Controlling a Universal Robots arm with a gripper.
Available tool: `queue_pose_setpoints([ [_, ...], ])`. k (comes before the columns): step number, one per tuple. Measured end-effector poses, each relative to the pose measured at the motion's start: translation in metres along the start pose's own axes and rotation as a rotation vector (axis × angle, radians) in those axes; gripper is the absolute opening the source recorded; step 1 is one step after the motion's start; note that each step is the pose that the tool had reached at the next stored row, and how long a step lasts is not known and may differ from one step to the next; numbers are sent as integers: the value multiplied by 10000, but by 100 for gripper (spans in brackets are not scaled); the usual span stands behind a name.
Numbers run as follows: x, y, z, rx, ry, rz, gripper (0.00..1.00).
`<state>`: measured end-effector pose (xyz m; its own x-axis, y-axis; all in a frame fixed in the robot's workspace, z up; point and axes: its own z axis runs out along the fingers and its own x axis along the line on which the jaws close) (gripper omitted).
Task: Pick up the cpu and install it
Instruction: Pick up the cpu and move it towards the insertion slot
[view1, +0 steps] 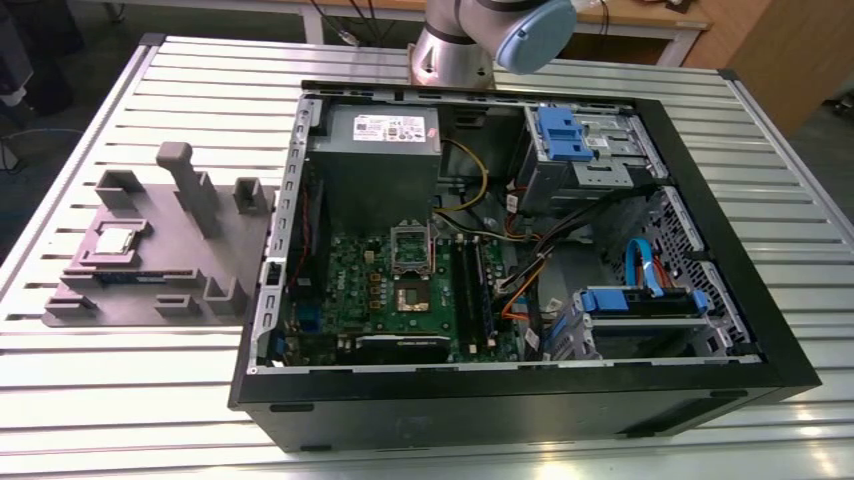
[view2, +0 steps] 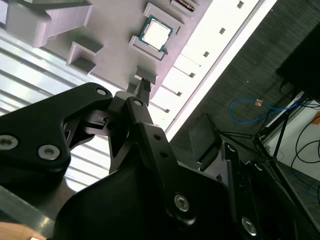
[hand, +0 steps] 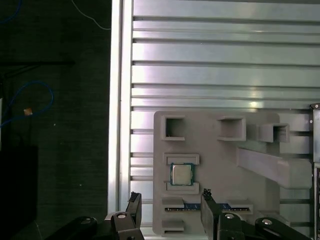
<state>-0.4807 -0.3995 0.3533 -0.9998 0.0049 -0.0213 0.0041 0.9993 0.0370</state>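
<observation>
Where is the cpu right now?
The cpu sits in a recess of the grey holder tray, on the exterior view's left of the open computer case.

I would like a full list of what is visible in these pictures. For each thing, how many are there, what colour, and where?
table: one, silver slatted metal, under everything.
fixture tray: one, grey, on the table, exterior view's left.
cpu: one, silver top, lying in a pocket of the fixture tray.
computer case: one, black, open, on the exterior view's right of the tray.
motherboard: one, green, inside the case.
power supply: one, grey box, inside the case.
drive brackets: two, blue, inside the case.
cables: several, mixed colours, inside the case.
arm: one, silver and blue-grey, behind the case.
gripper: one, black, open, empty, near the cpu.
</observation>
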Motion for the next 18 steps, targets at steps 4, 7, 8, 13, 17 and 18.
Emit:
queue_pose_setpoints([
  [4,0,0,12,-2,0,0,59],
  [7,0,-1,25,-1,0,0,59],
  [8,0,-1,30,-1,-1,1,59],
  [13,0,-2,47,-1,1,0,59],
  [17,0,-2,62,-1,0,0,59],
  [18,0,-3,70,-1,0,0,59],
])
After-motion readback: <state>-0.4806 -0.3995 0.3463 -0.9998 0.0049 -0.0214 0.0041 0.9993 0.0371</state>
